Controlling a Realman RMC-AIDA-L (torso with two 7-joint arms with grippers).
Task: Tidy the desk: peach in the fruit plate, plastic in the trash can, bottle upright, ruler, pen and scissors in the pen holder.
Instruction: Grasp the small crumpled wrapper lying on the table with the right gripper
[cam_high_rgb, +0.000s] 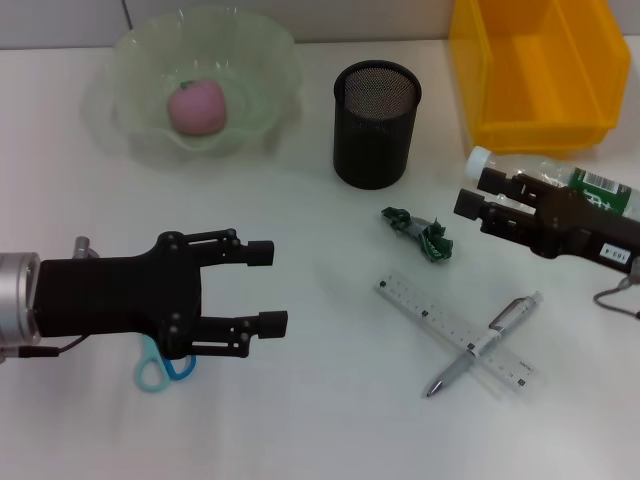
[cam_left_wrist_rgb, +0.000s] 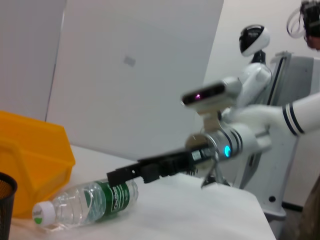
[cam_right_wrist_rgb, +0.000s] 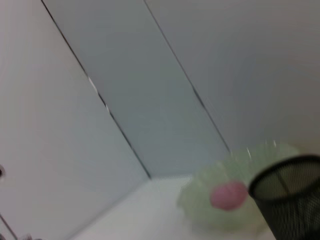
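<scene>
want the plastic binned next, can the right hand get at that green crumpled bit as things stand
Probably yes: the right hand hovers by the lying bottle, and bare table separates it from the green plastic.

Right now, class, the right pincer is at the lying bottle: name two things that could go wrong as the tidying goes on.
1. The bottle lies on its side with the right pincer over it near the capped end; a round body could roll or slip when tipped upright.
2. The pen lies across the ruler, so lifting either might drag the other.
</scene>
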